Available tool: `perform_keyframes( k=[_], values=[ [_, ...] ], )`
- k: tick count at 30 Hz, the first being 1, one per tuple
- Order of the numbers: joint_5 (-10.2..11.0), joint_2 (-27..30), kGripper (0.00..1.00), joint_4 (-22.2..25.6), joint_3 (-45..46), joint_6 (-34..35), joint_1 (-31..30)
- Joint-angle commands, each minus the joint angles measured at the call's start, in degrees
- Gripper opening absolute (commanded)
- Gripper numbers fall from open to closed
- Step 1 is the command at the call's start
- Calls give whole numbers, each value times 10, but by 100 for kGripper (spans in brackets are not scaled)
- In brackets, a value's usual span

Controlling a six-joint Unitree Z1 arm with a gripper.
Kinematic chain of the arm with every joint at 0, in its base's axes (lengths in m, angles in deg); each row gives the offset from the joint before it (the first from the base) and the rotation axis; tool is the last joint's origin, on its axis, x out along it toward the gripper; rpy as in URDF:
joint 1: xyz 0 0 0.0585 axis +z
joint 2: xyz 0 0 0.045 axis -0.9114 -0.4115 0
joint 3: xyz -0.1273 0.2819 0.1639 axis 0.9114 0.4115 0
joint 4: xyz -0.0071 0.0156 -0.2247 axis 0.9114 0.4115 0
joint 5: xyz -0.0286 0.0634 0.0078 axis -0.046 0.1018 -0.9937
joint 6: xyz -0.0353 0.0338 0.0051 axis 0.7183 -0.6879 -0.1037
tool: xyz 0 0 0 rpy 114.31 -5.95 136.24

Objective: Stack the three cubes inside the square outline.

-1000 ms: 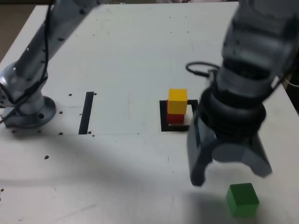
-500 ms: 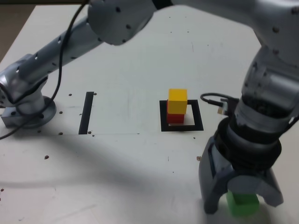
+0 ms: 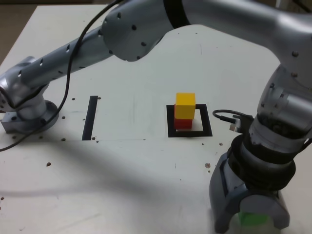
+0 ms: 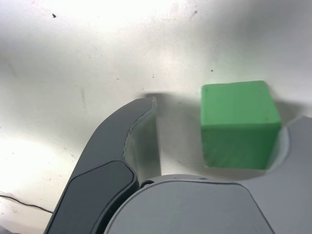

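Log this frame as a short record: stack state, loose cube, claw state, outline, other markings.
stack: yellow cube on red cube, inside the square outline
loose cube: green cube on the table, near the exterior view's lower right
claw: claw open, straddling the green cube, with a gap showing on one side in the wrist view
other markings: straight black tape strip, towards the exterior view's left
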State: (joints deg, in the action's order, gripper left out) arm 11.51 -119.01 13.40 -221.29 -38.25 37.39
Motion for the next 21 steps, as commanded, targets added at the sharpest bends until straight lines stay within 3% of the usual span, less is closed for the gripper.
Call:
perform_keyframes(
  k=[1, 4, 7, 21],
  values=[
    [2, -3, 52, 14, -3, -1, -1],
    [7, -3, 38, 13, -7, -3, -1],
    [11, -2, 30, 13, -11, -7, -1],
    [9, 1, 29, 17, -12, -14, -1]
  ],
)
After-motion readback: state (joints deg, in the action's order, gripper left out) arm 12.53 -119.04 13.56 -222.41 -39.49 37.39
